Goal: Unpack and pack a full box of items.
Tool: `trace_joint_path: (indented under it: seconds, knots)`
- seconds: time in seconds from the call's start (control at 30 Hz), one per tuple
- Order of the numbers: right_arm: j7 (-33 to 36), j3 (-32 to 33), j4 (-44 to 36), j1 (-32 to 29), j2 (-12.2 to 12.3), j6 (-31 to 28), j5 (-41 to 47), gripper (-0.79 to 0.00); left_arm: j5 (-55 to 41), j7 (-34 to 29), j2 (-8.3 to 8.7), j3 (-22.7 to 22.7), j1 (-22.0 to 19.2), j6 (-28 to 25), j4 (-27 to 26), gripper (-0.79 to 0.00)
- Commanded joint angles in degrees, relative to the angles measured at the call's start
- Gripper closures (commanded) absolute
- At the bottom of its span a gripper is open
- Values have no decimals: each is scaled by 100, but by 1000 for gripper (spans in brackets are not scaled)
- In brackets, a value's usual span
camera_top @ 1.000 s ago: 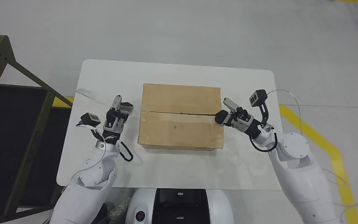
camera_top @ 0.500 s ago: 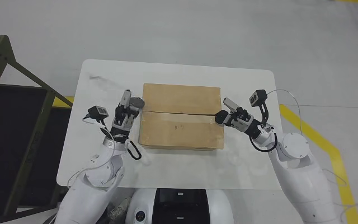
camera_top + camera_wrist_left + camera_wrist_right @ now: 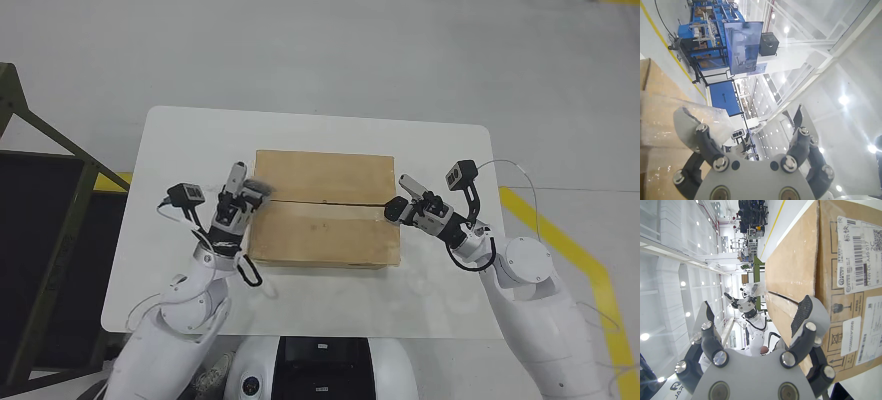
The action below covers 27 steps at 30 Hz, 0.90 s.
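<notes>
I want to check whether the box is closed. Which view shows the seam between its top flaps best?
The top view: the whole seam runs across the closed box. The right wrist view shows it lengthwise, from one end. The left wrist view shows a box corner and clear film.

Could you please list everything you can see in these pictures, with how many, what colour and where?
table: one, white, carrying the box
cardboard box: one, brown, mid-table, top flaps shut along a central seam
labels: at least three, white with black print, on the box's end face by the right gripper
clear film: one piece, transparent, at the box's left end, lying over one finger of the left gripper
frame: one, dark green, beside the table's left side
floor line: one, yellow, right of the table
left gripper: one, grey and black, open, at the box's left end
right gripper: one, grey and black, open, at the box's right end
</notes>
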Motion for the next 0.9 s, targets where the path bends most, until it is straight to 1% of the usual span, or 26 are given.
trace_joint_path:
  seconds: [0.0,0.13,0.3,0.47,0.6,0.87]
  knots:
    - [0,0,0,0,0,0,0,-785,-17,-49,-12,37,-15,37,12,-785]
    - [0,0,0,0,0,0,0,-785,-179,-207,-41,132,-55,60,64,-785]
    - [0,0,0,0,0,0,0,-785,-294,-535,-67,239,-120,-38,212,-785]
    - [0,0,0,0,0,0,0,-785,-179,-750,-91,341,-192,-144,356,-785]
    - [0,0,0,0,0,0,0,-785,65,-733,-117,412,-254,-149,462,-785]
    - [0,0,0,0,0,0,0,-785,562,-440,-177,493,-369,-72,714,-785]
